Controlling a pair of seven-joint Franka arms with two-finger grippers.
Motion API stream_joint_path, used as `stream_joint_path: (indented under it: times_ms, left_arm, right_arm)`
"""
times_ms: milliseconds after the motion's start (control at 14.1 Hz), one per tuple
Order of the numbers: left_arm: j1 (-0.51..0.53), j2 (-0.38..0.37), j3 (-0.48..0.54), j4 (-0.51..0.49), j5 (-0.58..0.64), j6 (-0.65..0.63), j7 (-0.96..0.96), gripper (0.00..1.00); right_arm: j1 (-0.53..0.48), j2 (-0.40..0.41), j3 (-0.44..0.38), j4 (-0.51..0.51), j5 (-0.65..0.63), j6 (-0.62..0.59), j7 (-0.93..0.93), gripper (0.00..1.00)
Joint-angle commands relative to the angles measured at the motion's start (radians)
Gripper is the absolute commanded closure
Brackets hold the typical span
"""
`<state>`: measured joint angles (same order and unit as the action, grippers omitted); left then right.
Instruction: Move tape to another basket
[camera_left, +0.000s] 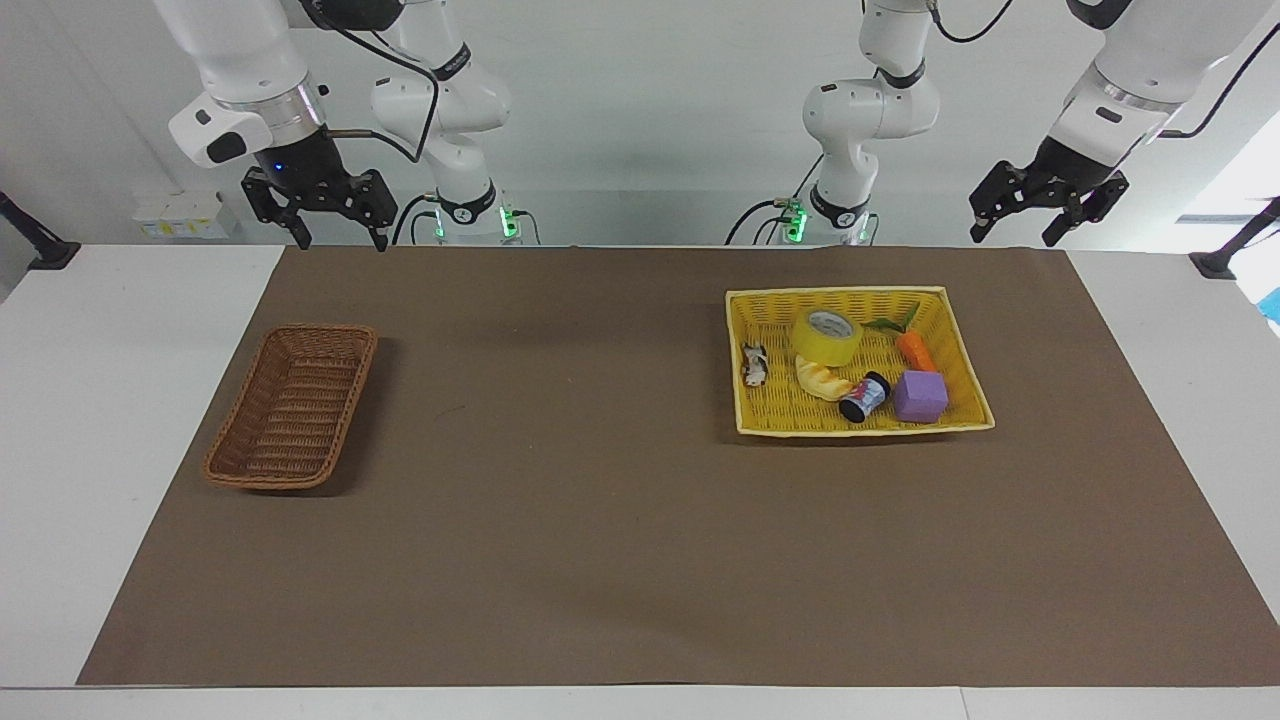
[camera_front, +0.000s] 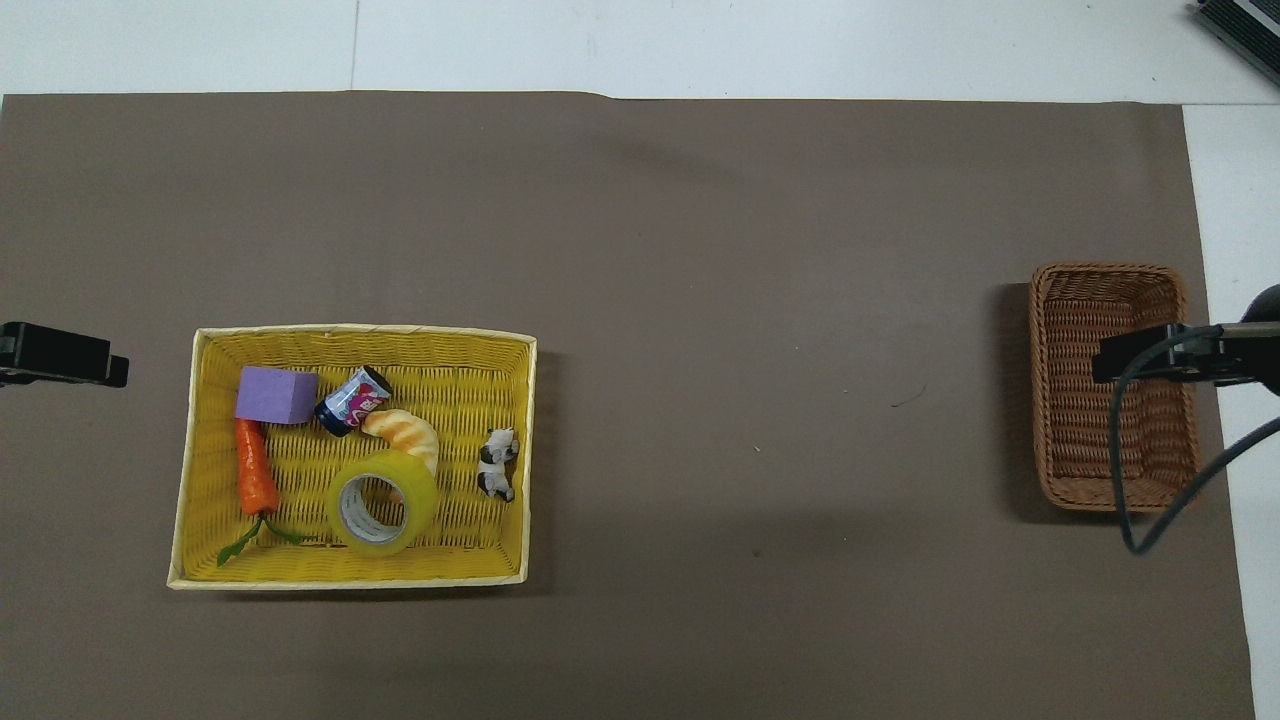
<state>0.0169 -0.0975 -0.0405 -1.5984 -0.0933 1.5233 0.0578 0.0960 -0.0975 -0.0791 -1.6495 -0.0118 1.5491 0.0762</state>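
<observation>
The tape (camera_left: 827, 336) is a yellow roll with a white core. It lies in the yellow basket (camera_left: 860, 428), in the part nearer the robots, and leans against a croissant toy; it also shows in the overhead view (camera_front: 382, 502). The brown wicker basket (camera_left: 295, 410) stands empty toward the right arm's end, also in the overhead view (camera_front: 1080, 450). My left gripper (camera_left: 1014, 237) is open and empty, raised over the mat's edge at its own end. My right gripper (camera_left: 341, 241) is open and empty, raised over the mat's edge at its own end.
The yellow basket (camera_front: 350, 580) also holds a purple cube (camera_front: 275, 395), a carrot (camera_front: 256, 475), a small can (camera_front: 352, 402), a croissant toy (camera_front: 405, 432) and a small black-and-white figure (camera_front: 497, 465). A brown mat (camera_left: 560, 500) covers the table.
</observation>
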Motion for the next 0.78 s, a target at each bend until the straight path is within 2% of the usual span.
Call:
stream_joint_path:
  times_ms: [0,427,640,712]
  left_arm:
    - [-0.005,-0.013,0.008,-0.012,0.009,0.008,0.019,0.0]
    - [0.005,-0.018,0.013,-0.011,0.007,-0.055,0.013,0.0]
    - [0.003,-0.016,0.01,-0.006,0.006,-0.074,0.001,0.0]
    - [-0.006,-0.016,0.01,-0.006,0.007,-0.075,0.008,0.0]
  right_arm:
    - [-0.012,-0.025,0.005,-0.032,0.004,0.026,0.016,0.0]
    - [-0.012,-0.022,0.005,-0.029,0.006,0.026,0.031,0.0]
    - [-0.021,0.028,0.002,0.049,0.004,-0.019,0.07,0.0]
    - [-0.019,0.027,0.002,0.047,0.006,-0.017,0.068,0.0]
